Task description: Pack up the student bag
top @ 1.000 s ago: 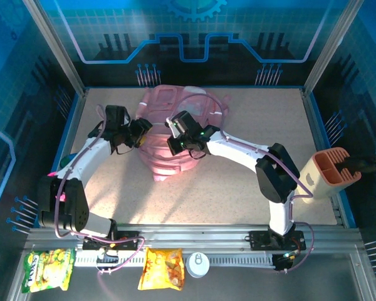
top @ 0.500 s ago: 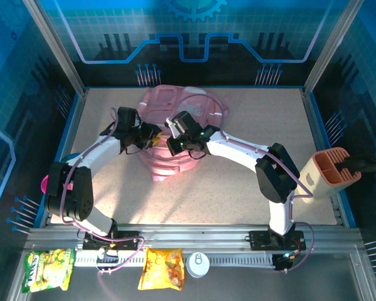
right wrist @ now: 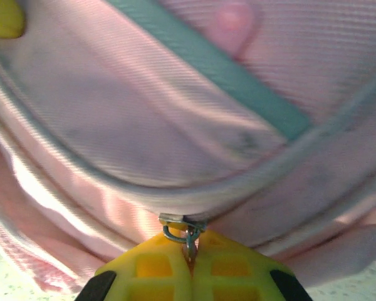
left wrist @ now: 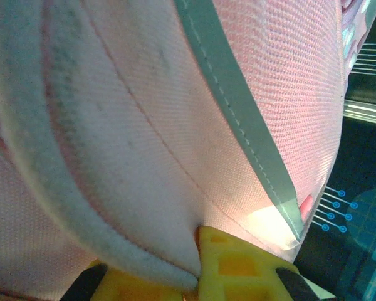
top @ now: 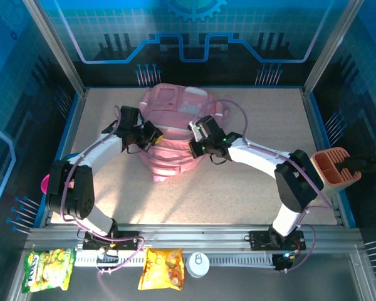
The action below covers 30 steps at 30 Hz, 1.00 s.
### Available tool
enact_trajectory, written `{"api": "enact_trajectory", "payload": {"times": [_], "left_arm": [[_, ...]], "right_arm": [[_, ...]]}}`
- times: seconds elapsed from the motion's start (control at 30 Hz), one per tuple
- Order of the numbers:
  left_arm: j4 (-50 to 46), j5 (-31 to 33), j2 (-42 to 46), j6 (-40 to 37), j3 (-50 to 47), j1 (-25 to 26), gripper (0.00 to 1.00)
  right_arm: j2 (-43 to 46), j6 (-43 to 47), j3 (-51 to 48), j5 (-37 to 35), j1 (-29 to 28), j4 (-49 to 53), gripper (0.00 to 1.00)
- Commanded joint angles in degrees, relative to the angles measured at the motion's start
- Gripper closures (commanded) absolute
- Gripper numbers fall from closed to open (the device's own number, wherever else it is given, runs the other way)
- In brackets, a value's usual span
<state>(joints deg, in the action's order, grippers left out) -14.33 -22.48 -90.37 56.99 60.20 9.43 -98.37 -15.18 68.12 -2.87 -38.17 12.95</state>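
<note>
student bag [top: 175, 135]: left gripper [left wrist: 197, 254] pinches its edge [left wrist: 138, 260] (bracing it); right gripper [right wrist: 189, 260] nips the zip pull [right wrist: 183, 231], likely for opening.

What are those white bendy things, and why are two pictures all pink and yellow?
The white bendy things are two robot arms. The big picture is taken from above and behind them. Each arm ends in a pincer with yellow fingertips and carries its own little camera, so the other two pictures are close-ups. On the table lies a pink backpack. The left pincer is pinching a fold at the bag's edge. The right pincer is shut on the metal zip pull. A yellow snack bag waits at the near edge, in front of the arms' bases.
</note>
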Motion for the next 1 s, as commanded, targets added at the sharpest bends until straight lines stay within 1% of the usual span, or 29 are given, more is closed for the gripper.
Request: {"api": "enact_trajectory", "payload": {"times": [0.0,0.03,0.13,0.2,0.33,0.43,0.5,0.6,0.63,0.67,0.7,0.73,0.77,0.8,0.83,0.9,0.97], "left_arm": [[-3.0,-0.1,-1.5,-6.6,2.7,-0.8,1.0],[-4.0,-0.7,-1.8,-7.8,3.0,-0.8,1.0],[-7.3,-1.5,-2.5,-11.6,4.1,-0.8,1.0],[-8.7,-1.0,-2.5,-13.5,4.6,-0.7,1.0],[-11.1,-2.0,-3.3,-17.4,6.7,-0.6,1.0],[-14.2,-2.3,-5.3,-21.0,9.8,0.5,1.0],[-15.9,-2.2,-6.6,-22.8,11.8,1.6,1.0],[-15.6,-2.8,-7.3,-23.0,13.2,2.5,1.0],[-15.2,-2.8,-7.1,-22.7,13.3,2.6,0.9],[-14.4,-2.7,-6.5,-22.3,13.2,2.6,0.81],[-13.4,-2.1,-5.5,-22.0,13.0,2.6,0.73],[-13.1,-1.0,-4.7,-21.9,12.9,2.6,0.66],[-12.8,0.5,-3.6,-21.9,12.9,2.5,0.58],[-12.5,2.0,-2.3,-22.2,12.8,2.5,0.51],[-12.3,3.7,-1.3,-22.6,12.7,2.4,0.44],[-12.1,9.5,1.0,-23.8,12.1,2.2,0.29],[-10.7,14.7,3.7,-25.2,10.3,1.7,0.19]], "right_arm": [[2.3,4.3,-0.9,-0.1,2.6,2.6,1.0],[2.0,4.9,-0.2,1.3,3.4,3.3,0.99],[-0.2,5.3,2.1,8.9,7.8,4.9,0.98],[-2.1,5.8,4.7,10.7,10.1,6.8,0.97],[-5.4,6.5,9.8,9.3,12.8,9.3,0.97],[-6.2,4.3,12.5,7.6,14.3,9.7,0.96],[-5.6,2.2,12.7,5.6,15.0,9.8,0.97],[-2.7,0.4,10.2,3.5,16.0,9.1,0.96],[-1.4,0.3,9.2,3.4,16.1,9.0,0.94],[0.2,0.2,8.1,3.3,16.2,9.0,0.88],[2.0,0.0,6.9,3.4,16.2,8.8,0.79],[3.7,-0.6,5.9,3.4,16.3,8.8,0.68],[6.0,-1.6,4.9,3.3,16.5,9.0,0.55],[8.4,-2.4,4.0,3.0,16.7,9.3,0.45],[10.5,-3.0,2.9,2.5,17.1,9.4,0.39],[15.9,-4.5,0.0,-1.5,18.1,9.3,0.25],[20.4,-4.8,-3.1,-6.5,19.6,9.0,0.13]]}}
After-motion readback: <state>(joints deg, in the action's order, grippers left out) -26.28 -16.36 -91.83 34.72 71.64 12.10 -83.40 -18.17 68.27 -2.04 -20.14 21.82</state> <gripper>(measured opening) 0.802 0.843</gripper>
